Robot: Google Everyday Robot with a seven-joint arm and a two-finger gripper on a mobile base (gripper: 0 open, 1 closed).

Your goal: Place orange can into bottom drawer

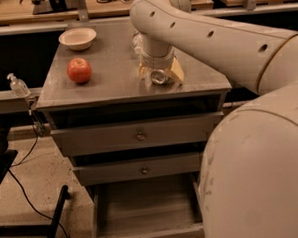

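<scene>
The orange can (159, 78) lies at the right of the grey cabinet top (112, 78), its shiny silver end facing me. My gripper (159, 73) comes down from the arm at upper right and is closing on the can, with a yellow finger (177, 72) on either side of it. The can is at or just above the top's surface. The bottom drawer (143, 209) is pulled open below and nothing shows inside it. The two drawers above it are closed.
A red apple (79, 70) and a white bowl (77, 38) sit on the left of the cabinet top. A clear plastic bottle (137, 41) stands just behind my gripper. A small pump bottle (18, 85) is on a ledge at the left. My arm fills the right side.
</scene>
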